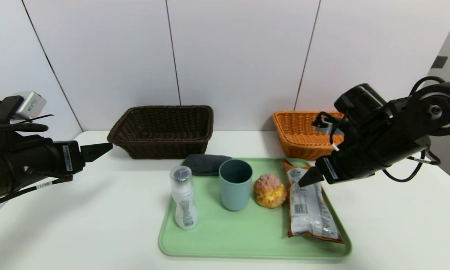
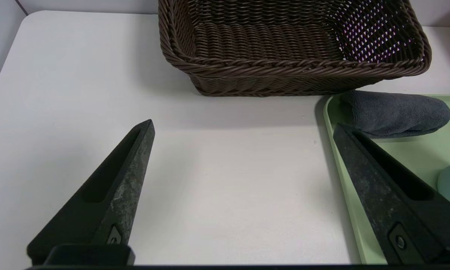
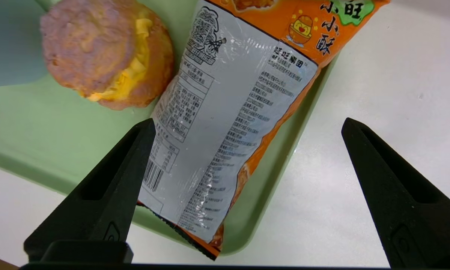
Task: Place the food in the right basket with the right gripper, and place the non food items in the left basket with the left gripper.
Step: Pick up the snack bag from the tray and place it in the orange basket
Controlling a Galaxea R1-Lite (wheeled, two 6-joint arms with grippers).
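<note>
On the green tray point(image 1: 225, 240) stand a translucent white bottle point(image 1: 183, 198), a teal cup point(image 1: 235, 184), a golden-brown bun point(image 1: 270, 190) and a long orange snack packet point(image 1: 310, 206) lying white back up; a rolled dark grey cloth point(image 1: 206, 164) lies at the tray's far edge. The dark brown left basket point(image 1: 163, 130) and orange-tan right basket point(image 1: 303, 135) sit behind. My right gripper point(image 1: 306, 180) hovers open over the packet point(image 3: 225, 123), beside the bun point(image 3: 108, 52). My left gripper point(image 1: 99, 150) hangs open over bare table, left of the dark basket point(image 2: 285, 48) and cloth point(image 2: 393, 114).
The white table point(image 1: 78, 225) reaches a pale panelled wall behind the baskets. Both baskets look empty. Bare table lies left of the tray point(image 2: 337, 150) and right of the tray point(image 3: 273, 168).
</note>
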